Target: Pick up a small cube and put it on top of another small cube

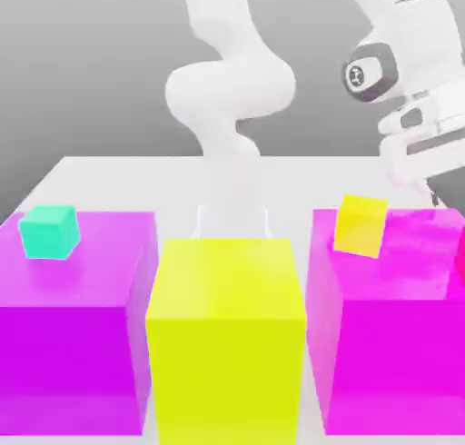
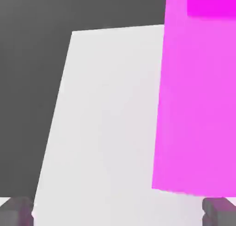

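Note:
Small cubes are in view. My gripper hangs high at the exterior view's right, above the far edge of the right magenta block. In the hand view its two fingertips stand wide apart, so the gripper is open with nothing between them. Beneath it lie the white table and a magenta block. A little yellow cube rests tilted on the right magenta block, to the exterior view's left of the gripper. A little teal-green cube sits on the left magenta block.
A big yellow block stands between the two magenta blocks, in front of the arm's base. The white table stretches behind the blocks to a grey backdrop.

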